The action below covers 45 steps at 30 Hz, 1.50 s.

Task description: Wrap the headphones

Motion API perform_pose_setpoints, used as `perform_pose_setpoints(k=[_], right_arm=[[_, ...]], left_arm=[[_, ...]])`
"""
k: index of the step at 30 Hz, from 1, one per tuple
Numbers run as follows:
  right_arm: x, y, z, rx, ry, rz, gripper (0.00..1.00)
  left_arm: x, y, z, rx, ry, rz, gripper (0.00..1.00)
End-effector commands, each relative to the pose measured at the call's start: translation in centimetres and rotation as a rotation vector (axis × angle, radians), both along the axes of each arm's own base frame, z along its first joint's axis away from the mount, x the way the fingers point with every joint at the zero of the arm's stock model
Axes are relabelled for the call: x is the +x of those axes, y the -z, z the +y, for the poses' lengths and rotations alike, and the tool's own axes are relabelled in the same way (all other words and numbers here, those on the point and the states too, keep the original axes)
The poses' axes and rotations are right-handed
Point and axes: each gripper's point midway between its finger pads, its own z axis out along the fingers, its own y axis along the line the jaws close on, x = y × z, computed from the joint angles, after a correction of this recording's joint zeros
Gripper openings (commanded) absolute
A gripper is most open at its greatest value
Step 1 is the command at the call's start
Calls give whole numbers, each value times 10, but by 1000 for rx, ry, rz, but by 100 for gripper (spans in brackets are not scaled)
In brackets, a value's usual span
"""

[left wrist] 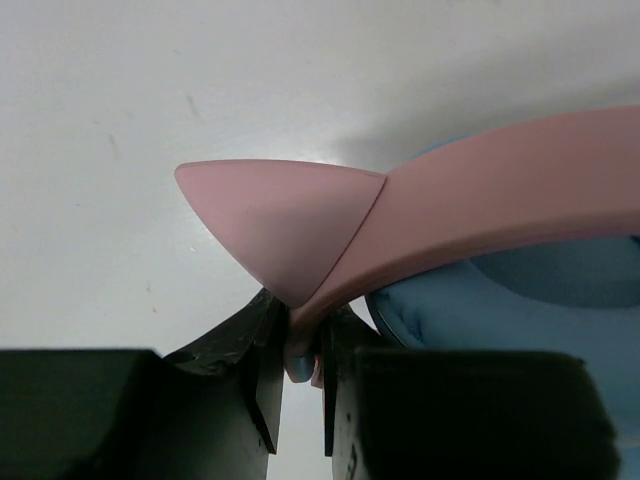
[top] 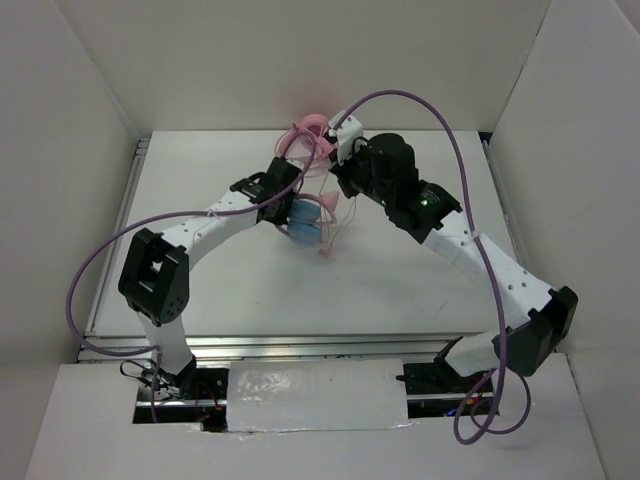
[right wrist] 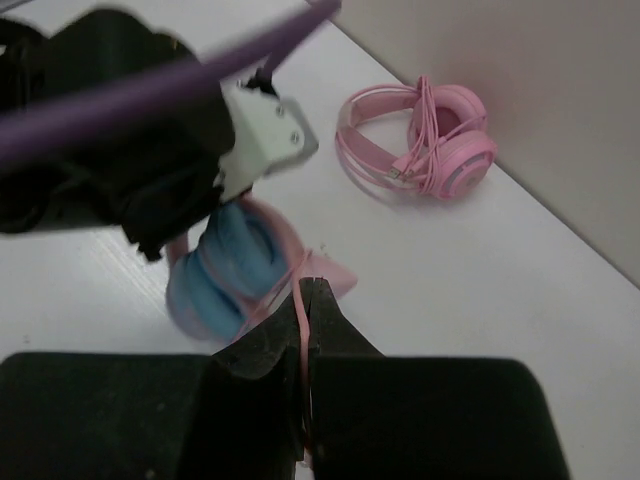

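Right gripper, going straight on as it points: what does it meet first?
Probably the headphones, close ahead of the right gripper, which is shut on their pink cable; depth is unclear.

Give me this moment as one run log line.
left hand: shut on headband of headphones | right hand: shut on cable | all-pink headphones: on table, apart

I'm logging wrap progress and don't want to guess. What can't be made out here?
Left wrist: the right edge cuts off the headphones; only one cat ear shows.
Right wrist: the blurred left arm hides the headphones' top; the right gripper hides where the cable runs on.
Top external: the cable is too thin to trace; the left gripper covers part of the headphones.
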Motion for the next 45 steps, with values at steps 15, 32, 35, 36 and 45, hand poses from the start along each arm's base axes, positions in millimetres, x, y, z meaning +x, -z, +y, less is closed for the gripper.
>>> perform_pose_setpoints(k=[15, 32, 35, 36, 45], right_arm=[[-65, 31, 56, 280, -188, 221, 0], [-17, 98, 90, 324, -153, 198, 3], [-14, 99, 87, 356, -174, 158, 4], [-16, 99, 89, 369, -207, 157, 5], [-22, 105, 97, 487, -497, 31, 41]], left_arm=[[75, -135, 69, -334, -374, -270, 0], [8, -282, 61, -593, -149, -504, 0], [-7, -293, 59, -606, -103, -523, 0], [-11, -297, 59, -613, -96, -534, 0], [-52, -343, 37, -711, 109, -577, 0]])
